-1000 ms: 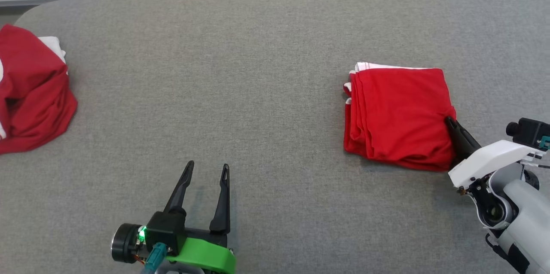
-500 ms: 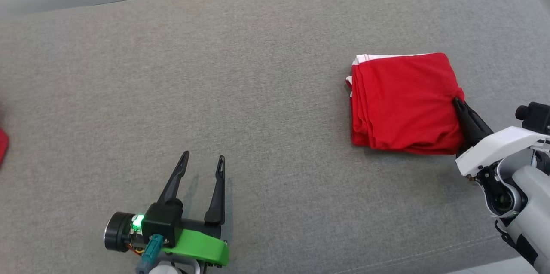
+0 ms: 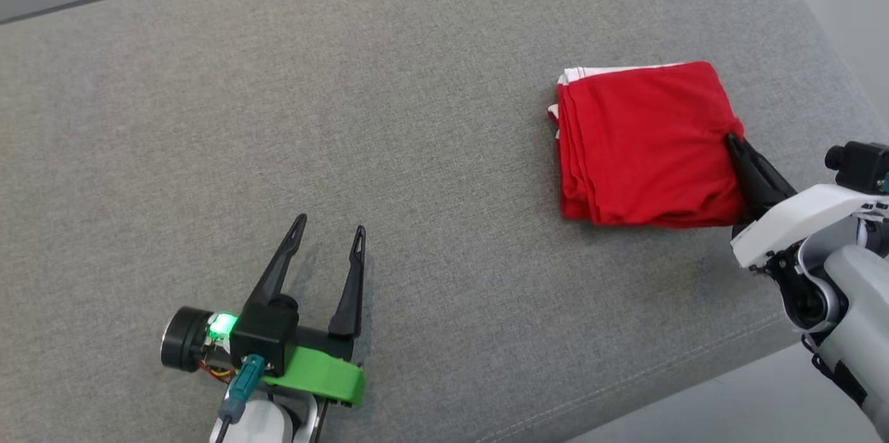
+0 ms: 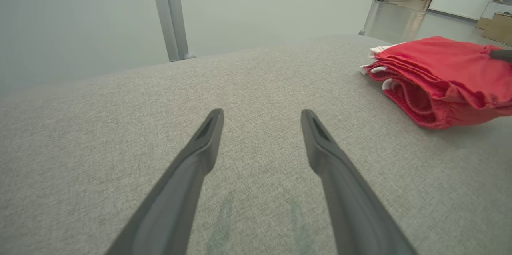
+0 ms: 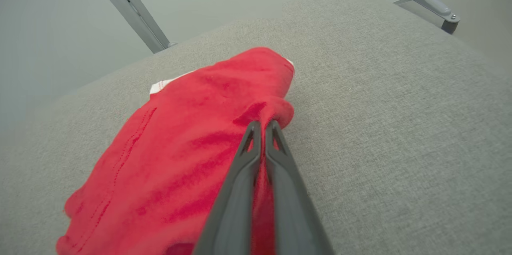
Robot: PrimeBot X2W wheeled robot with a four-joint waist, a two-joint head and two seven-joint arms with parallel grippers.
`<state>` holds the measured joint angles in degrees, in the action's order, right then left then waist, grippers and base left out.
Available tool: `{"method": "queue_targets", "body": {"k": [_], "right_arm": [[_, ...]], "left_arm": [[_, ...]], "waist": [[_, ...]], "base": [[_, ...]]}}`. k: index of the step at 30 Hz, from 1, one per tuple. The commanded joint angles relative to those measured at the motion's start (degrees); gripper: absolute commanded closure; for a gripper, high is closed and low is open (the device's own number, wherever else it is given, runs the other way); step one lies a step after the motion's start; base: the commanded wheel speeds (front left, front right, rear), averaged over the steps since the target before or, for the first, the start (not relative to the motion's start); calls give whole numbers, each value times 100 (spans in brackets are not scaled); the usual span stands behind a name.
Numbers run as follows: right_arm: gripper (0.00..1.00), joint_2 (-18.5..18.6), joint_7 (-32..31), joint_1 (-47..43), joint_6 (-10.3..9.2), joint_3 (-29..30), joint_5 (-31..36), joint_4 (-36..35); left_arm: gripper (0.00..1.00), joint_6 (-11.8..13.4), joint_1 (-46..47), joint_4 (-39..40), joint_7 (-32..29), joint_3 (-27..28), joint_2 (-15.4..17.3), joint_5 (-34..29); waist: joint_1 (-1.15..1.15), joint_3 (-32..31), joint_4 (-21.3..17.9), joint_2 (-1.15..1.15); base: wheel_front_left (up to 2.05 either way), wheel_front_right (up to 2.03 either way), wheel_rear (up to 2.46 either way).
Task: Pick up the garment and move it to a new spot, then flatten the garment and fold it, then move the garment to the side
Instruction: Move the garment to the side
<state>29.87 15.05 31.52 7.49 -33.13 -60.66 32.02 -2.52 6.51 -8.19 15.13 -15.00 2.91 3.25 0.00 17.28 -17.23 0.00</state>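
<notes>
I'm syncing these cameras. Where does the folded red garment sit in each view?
Head view: garment right of centre, near the table's right edge.
Left wrist view: garment at the upper right.
Right wrist view: garment from centre to lower left, right gripper shut on its edge.
Shared landmark: its white trim.

Soft matt red cloth garment point(image 3: 646, 144), coarse grey woven fabric tabletop point(image 3: 417, 116), matt dark plastic right claw point(image 3: 730, 141).

Grey fabric tabletop point(image 3: 430, 116) ahead of left gripper point(image 3: 330, 224) bare, wide passage toward far edge. Obstacle: folded red garment point(image 3: 642, 144) near right edge (right gripper point(image 3: 730, 141) clamped on its side).
</notes>
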Motion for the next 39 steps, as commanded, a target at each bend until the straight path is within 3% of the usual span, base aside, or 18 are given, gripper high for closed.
{"method": "queue_targets", "body": {"k": [1,14,27,36,37,38,39], "right_arm": [[100,89,16,183,0,-66,74,11],[100,1058,17,1324,-1,-95,548,106],[100,1533,17,1684,-1,651,988,594],[100,1602,17,1847,-3,1082,1299,977],[65,1563,16,1867,-3,1146,1342,1060],[0,1525,17,1902,-2,1199,1435,1129],[0,1505,16,1941,-3,1277,1560,1217]], "left_arm": [[0,-57,188,47,0,-10,55,-67],[0,-206,1127,562,0,-271,194,-400],[0,-160,1407,939,0,-342,331,-465],[0,-94,1467,963,-4,-285,534,-499],[0,-91,1473,964,-4,-288,536,-489],[0,-90,1479,960,-4,-295,540,-477],[0,-87,1485,949,-4,-309,537,-465]], "waist": [[0,313,-117,0],[0,1540,68,0],[0,2031,102,0],[0,2081,75,0],[0,2077,81,0],[0,2071,91,0],[0,2059,105,0]], "base": [[0,0,0],[0,0,0],[0,0,0],[0,0,0],[0,0,0],[0,0,0],[0,0,0]]}}
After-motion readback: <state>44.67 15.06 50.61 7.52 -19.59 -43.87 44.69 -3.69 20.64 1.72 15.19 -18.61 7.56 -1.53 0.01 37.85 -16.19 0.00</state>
